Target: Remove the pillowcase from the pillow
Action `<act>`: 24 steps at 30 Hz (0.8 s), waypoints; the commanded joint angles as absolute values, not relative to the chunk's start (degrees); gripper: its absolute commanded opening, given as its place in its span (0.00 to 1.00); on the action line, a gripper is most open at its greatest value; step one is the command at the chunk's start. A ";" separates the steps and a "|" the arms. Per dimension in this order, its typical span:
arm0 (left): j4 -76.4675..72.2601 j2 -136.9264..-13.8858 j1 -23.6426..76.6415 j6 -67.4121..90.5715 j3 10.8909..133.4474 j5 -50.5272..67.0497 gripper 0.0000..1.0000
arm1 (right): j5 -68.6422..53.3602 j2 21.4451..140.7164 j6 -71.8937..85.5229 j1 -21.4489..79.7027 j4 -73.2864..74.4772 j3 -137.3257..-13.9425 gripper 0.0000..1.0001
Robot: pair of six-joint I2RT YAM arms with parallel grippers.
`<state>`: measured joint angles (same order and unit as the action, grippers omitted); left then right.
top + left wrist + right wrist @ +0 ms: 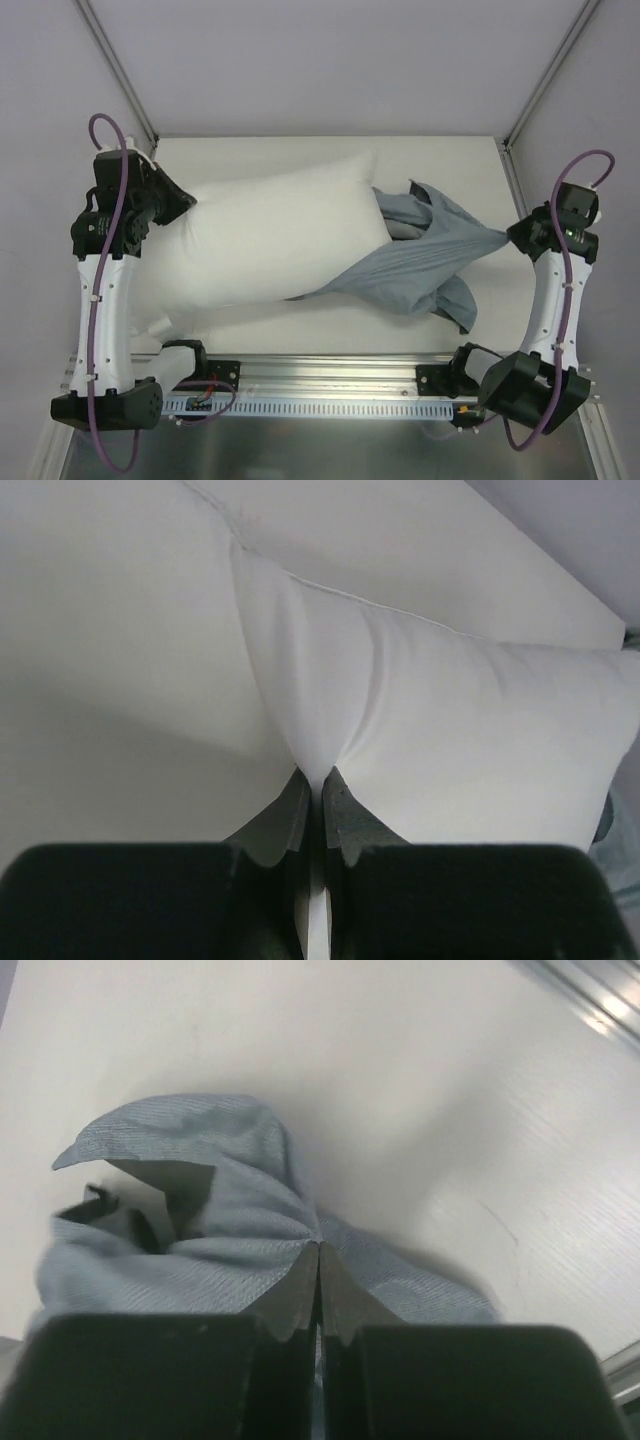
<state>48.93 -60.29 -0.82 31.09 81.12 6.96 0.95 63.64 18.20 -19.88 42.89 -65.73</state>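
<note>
Plump white rectangular pillow (270,240) lies across the table, its left end pinched in the left gripper (188,205). The right gripper (510,238) clamps the soft blue-grey fabric pillowcase (420,265), bunched at the pillow's right end.

Pillow (270,240): right end lying over the pillowcase's edge in the top view, depth of overlap not discernible; in the left wrist view its white merges with the white table (440,160), boundary at left unreadable. Pillowcase: stripes too fine to make out from above; a blurred sliver cut by the right edge in the left wrist view; lower part hidden behind the gripper body in the right wrist view, dark patch within the left fold unreadable. Left gripper (185,205) and right gripper (510,238): fingertips lost in fabric from above. Metal rail (590,1000): blurred, cut by the corner.
</note>
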 commanded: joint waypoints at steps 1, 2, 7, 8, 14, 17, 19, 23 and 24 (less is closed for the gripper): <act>42.89 -58.27 -5.36 31.29 83.06 4.12 0.00 | -1.12 60.74 17.93 -23.73 37.62 -65.39 0.01; 42.80 -59.32 -5.45 32.16 83.14 5.52 0.00 | -3.84 60.47 17.58 -23.38 36.57 -65.04 0.01; 41.75 -61.78 -4.83 33.57 82.35 7.56 0.00 | -4.32 58.89 15.21 -12.85 37.44 -66.53 0.01; 41.49 -62.14 -4.75 33.49 82.27 7.56 0.00 | -2.22 58.45 14.77 -9.00 37.88 -66.36 0.01; 41.40 -63.37 -4.83 32.78 82.27 5.54 0.00 | -0.35 54.32 12.75 -2.48 39.19 -61.10 0.01; 41.13 -63.81 -4.75 32.96 81.65 6.33 0.00 | -1.23 53.88 11.78 3.13 39.99 -58.02 0.01; 40.43 -64.24 -4.75 33.40 81.39 6.85 0.00 | -0.35 53.88 11.25 7.62 40.43 -56.08 0.01; 40.08 -64.86 -4.75 32.96 81.56 7.30 0.00 | 4.47 54.84 10.99 20.79 39.21 -51.42 0.45; 40.08 -64.69 -4.75 32.87 81.65 7.03 0.00 | 5.53 55.45 11.16 22.83 39.11 -50.81 0.70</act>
<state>45.47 -65.17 -4.93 32.21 80.71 5.48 1.83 54.76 12.62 17.43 39.57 -52.40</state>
